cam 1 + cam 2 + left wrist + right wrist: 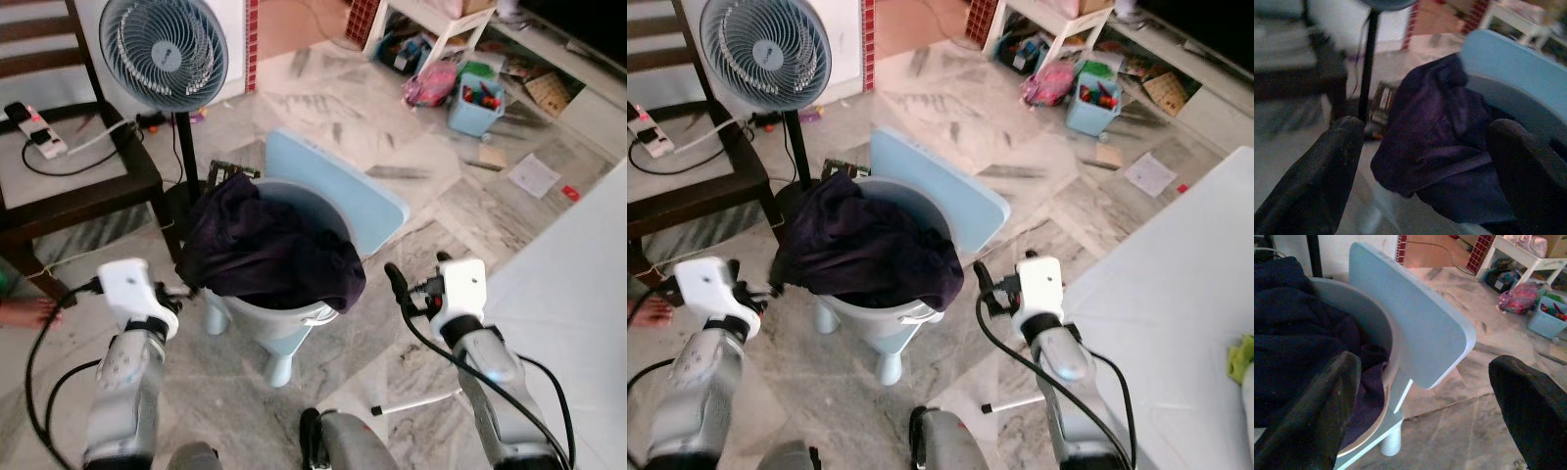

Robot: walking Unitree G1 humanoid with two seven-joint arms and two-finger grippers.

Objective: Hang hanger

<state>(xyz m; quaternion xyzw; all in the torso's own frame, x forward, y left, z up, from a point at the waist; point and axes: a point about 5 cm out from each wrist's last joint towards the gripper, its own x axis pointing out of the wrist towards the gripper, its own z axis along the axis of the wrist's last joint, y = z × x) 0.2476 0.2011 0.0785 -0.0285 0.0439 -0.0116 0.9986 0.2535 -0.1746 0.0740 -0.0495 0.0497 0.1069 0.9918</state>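
Note:
I see no hanger. A dark purple garment [269, 250] is heaped in a grey tub [304, 315] that stands on a small light-blue chair [333, 191]. My left gripper [184, 293] is raised just left of the tub, open, with the garment showing between its fingers [1317, 176] in the left wrist view. My right gripper [416, 279] is held up to the right of the chair, open with nothing in it; its wrist view looks past the fingers [1528, 411] at the chair's back [1410, 328] and the tub's rim.
A standing fan [164, 39] is behind the tub. A dark wooden chair [78, 186] with a power strip [39, 132] is on the left. A person's foot [24, 313] is at the left edge. A thin white rod [416, 401] lies on the floor. Toys [475, 103] clutter the back right; a white surface [568, 294] lies on the right.

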